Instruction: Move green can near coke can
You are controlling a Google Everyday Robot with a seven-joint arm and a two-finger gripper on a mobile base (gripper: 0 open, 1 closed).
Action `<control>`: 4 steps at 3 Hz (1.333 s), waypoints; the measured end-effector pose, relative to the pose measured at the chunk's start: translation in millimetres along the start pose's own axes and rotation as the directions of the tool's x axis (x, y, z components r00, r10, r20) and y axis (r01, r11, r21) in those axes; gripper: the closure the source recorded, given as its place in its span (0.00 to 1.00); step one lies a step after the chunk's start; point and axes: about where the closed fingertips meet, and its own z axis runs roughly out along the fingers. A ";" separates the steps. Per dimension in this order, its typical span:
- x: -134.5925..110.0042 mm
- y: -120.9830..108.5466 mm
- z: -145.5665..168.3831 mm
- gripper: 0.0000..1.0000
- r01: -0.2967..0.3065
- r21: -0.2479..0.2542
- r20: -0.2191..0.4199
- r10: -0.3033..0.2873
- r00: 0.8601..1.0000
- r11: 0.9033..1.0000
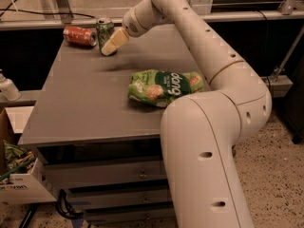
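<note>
The green can (105, 29) stands upright at the table's far left corner, right beside the coke can (79, 35), which lies on its side just to its left. My gripper (114, 43) is at the green can's lower right side, touching or overlapping it. The arm reaches in from the right, over the table.
A flat green snack bag (165, 87) lies mid-table on the grey table (85, 103), close to my arm's lower link. A white bottle (7, 87) stands off the table's left. A cardboard box (19, 175) sits on the floor at the lower left. Drawers are under the tabletop.
</note>
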 end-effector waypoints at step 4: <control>45.2 -38.4 -99.3 0.00 -0.040 0.152 0.126 0.021 0.992 0.988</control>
